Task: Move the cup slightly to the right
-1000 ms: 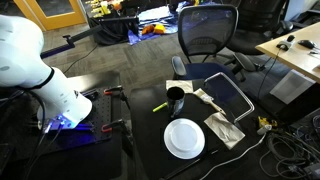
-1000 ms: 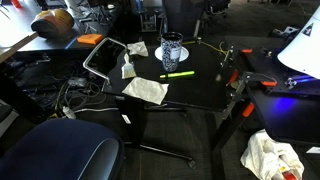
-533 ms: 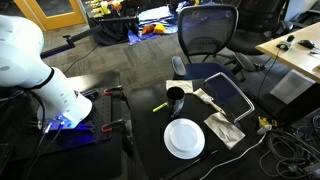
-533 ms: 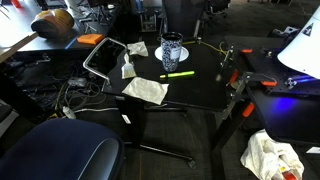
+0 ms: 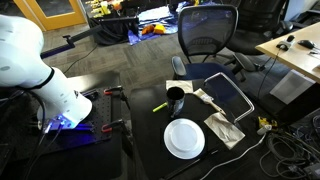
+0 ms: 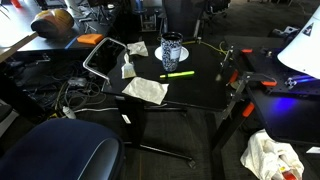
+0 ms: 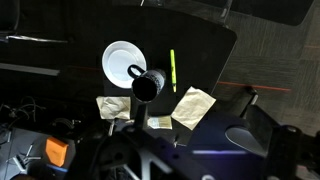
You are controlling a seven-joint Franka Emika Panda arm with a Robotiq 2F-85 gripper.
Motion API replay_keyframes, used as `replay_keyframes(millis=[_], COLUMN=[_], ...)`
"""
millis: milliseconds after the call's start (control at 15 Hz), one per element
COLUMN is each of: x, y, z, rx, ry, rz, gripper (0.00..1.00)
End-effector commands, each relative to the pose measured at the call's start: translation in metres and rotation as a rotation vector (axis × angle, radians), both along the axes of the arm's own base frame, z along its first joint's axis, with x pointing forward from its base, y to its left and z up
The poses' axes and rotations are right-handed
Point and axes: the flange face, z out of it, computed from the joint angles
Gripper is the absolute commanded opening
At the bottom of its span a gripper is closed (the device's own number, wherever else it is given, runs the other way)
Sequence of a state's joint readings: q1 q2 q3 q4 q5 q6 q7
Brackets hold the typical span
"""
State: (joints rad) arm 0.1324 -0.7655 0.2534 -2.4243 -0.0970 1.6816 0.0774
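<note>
Open office floor here: desks, cables on the carpet, and one black mesh office chair [image 5: 208, 35] beyond a low black table [image 5: 150, 135]. To the left stands the bulky white robot arm [image 5: 30, 55], with a blue glow at its base.

On the table I count one round white plate [image 5: 184, 138], sitting on the near side. There is one small dark cup [image 5: 176, 97], and that's our piece. It stands upright on the far side of the table, near the plate but apart from it in an exterior view. One thin yellow-green marker [image 5: 160, 106] lies just left of the cup. To the cup's right is one rectangular open handle of silver metal.

Two crumpled tan paper napkins are in play. One napkin [image 5: 225, 130] lies right of the plate, and the other [image 5: 207, 98] sits just beyond the cup.

From above, the wrist view looks down from high over the table. There the cup [image 7: 148, 85] sits at the plate's [image 7: 122, 60] rim with its handle turned toward it, and the marker [image 7: 172, 68] is alongside.

The gripper [image 7: 135, 152] is only a dark blur at the bottom of that view, well clear of the cup. The claw is spread.
</note>
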Motion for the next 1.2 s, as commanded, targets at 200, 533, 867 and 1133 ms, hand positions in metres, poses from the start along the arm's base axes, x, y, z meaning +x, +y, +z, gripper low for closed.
replay_keyframes(millis=[200, 533, 867, 1133], x=[0.046, 0.065, 0.072, 0.072], y=[-0.065, -0.104, -0.120, -0.116], z=[-0.033, -0.071, -0.112, -0.113], rx=[0.109, 0.118, 0.110, 0.120], ry=[0.058, 0.111, 0.084, 0.102], rz=[0.179, 0.295, 0.370, 0.347], gripper=[1.00, 1.00, 1.00, 1.00])
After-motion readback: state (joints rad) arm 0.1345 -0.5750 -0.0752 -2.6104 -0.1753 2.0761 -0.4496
